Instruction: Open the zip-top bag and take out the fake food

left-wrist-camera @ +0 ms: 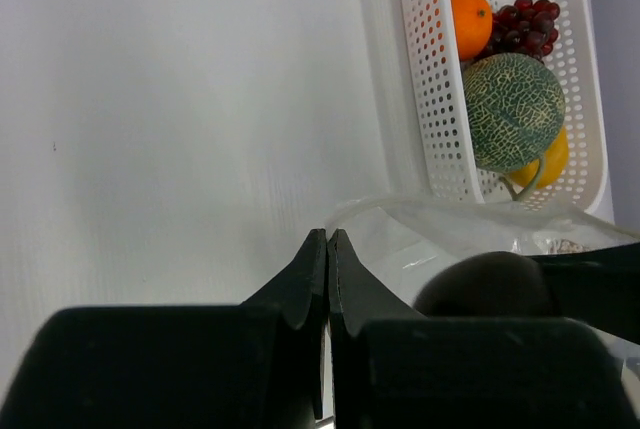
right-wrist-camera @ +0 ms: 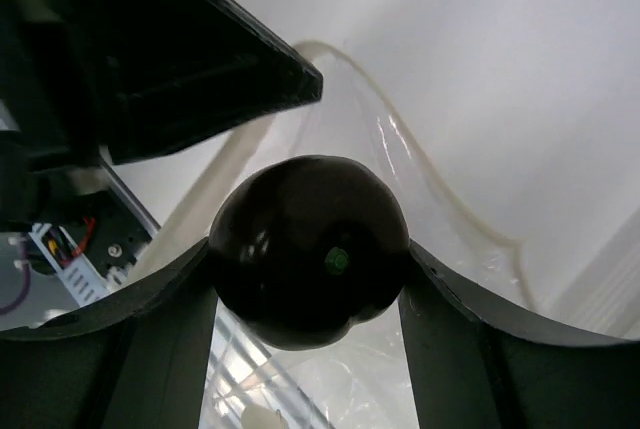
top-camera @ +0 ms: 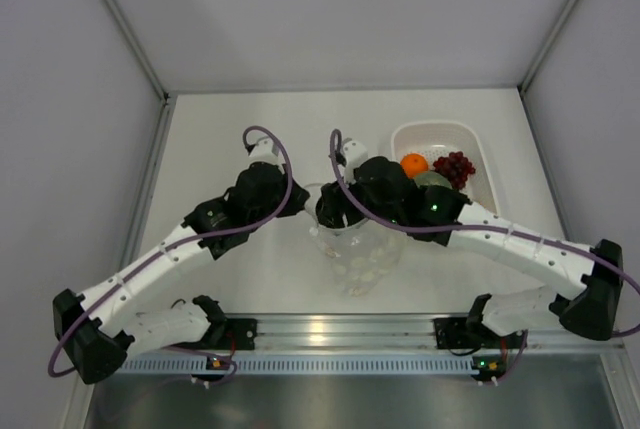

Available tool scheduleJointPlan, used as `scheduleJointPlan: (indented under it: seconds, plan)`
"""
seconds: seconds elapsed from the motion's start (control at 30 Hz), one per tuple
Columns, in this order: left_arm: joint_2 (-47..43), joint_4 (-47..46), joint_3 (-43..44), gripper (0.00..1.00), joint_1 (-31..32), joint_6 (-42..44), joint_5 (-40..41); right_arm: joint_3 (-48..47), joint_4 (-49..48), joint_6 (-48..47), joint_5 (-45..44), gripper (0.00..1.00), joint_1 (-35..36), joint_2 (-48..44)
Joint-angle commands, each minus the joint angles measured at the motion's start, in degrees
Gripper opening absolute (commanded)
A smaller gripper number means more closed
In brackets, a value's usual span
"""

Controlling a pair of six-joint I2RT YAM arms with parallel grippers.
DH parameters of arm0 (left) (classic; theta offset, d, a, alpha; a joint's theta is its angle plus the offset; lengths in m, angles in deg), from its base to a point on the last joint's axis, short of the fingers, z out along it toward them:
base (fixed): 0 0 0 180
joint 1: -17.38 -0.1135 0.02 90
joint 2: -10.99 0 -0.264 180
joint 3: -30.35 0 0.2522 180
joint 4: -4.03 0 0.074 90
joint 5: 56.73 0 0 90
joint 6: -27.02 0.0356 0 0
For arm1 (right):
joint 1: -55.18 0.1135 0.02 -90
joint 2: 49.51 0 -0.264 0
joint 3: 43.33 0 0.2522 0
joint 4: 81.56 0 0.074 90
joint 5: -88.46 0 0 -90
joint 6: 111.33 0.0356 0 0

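Up close, right gripper [right-wrist-camera: 308, 254] pinches dark fruit [right-wrist-camera: 300, 219]; hidden overhead.

On the counter [top-camera: 230, 139], the left arm [top-camera: 190, 234] and right arm [top-camera: 520, 239] meet over the clear, dotted zip-top bag [top-camera: 360, 259]. Beside the right arm, a white basket [top-camera: 436, 137] holds an orange [top-camera: 414, 163], red grapes [top-camera: 456, 165] and a green melon [top-camera: 432, 179].

A lab test cell: plain white walls [top-camera: 70, 129] box in the table [top-camera: 215, 139], arms [top-camera: 150, 259] bolted to an aluminium rail [top-camera: 330, 330].
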Motion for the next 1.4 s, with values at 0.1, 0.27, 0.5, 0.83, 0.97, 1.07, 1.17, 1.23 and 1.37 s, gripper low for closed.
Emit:
scheduleJointPlan:
  seconds: [0.1,0.27,0.5,0.83,0.97,1.07,1.17,1.23,1.37]
  plan:
    - [2.50,-2.32,3.73,0.00,-0.15,3.73,-1.45,-1.01,-9.17,-2.31,-5.61,0.32,0.85,-7.41]
    - [2.59,-1.88,3.82,0.00,-0.15,4.34,2.93,3.55,-15.66,-3.47,-8.69,0.29,0.77,-12.40]
    - [3.47,-1.88,3.38,0.00,-0.24,4.43,5.23,20.15,-43.87,-5.31,-17.46,0.26,0.68,-24.37]
    - [6.10,2.16,6.45,0.00,-0.24,3.47,11.10,22.14,-51.49,-8.91,-34.61,0.25,-0.55,-25.70]
    - [6.81,8.30,10.05,0.00,-0.59,5.30,17.96,13.51,-28.47,-1.92,-35.34,0.27,-8.87,-20.18]
    - [7.07,10.07,12.60,0.00,-2.51,7.59,20.34,10.77,-19.30,0.66,-23.84,0.27,-25.36,-15.61]
    - [7.51,11.92,14.97,0.00,-6.11,10.05,20.35,6.21,-13.50,0.05,-12.06,0.28,-36.01,-7.46]
    - [8.12,12.71,16.47,0.00,-8.92,11.63,21.04,1.73,-10.52,-0.74,-8.70,0.30,-39.12,-2.87]
    - [10.23,15.44,20.42,0.00,-12.54,16.20,24.99,-7.41,-5.14,-2.76,-7.90,0.33,-44.13,11.17]
